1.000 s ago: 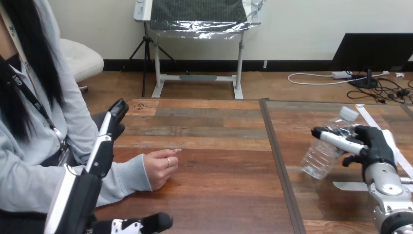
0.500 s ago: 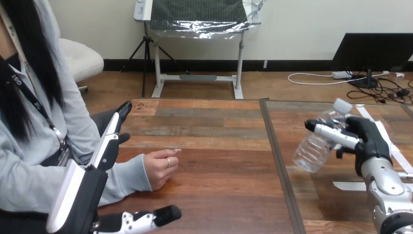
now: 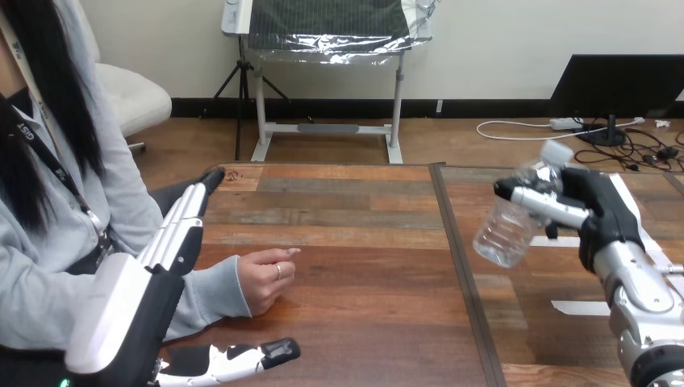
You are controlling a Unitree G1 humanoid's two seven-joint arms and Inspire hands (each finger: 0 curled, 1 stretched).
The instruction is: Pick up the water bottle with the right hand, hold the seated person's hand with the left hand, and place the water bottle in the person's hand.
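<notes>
On the surface (image 3: 363, 242) I see one person's hand (image 3: 262, 280); the right robot hand (image 3: 603, 216) grips one water bottle (image 3: 506, 232), higher than before, and the left robot hand (image 3: 149, 282) is open.

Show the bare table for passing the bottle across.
Free: the table between the person's hand and the water bottle in the right robot hand. Crowded: the left robot hand flanks the person's hand.

The surface (image 3: 355, 266) is made of wooden planks in mixed browns, laid crosswise. A dark seam (image 3: 460, 266) splits it in two, running between the left robot hand (image 3: 121, 310) and the right robot hand (image 3: 601, 214). White tape strips (image 3: 581, 307) lie on the planks near the right robot hand, on its side of the seam.
</notes>
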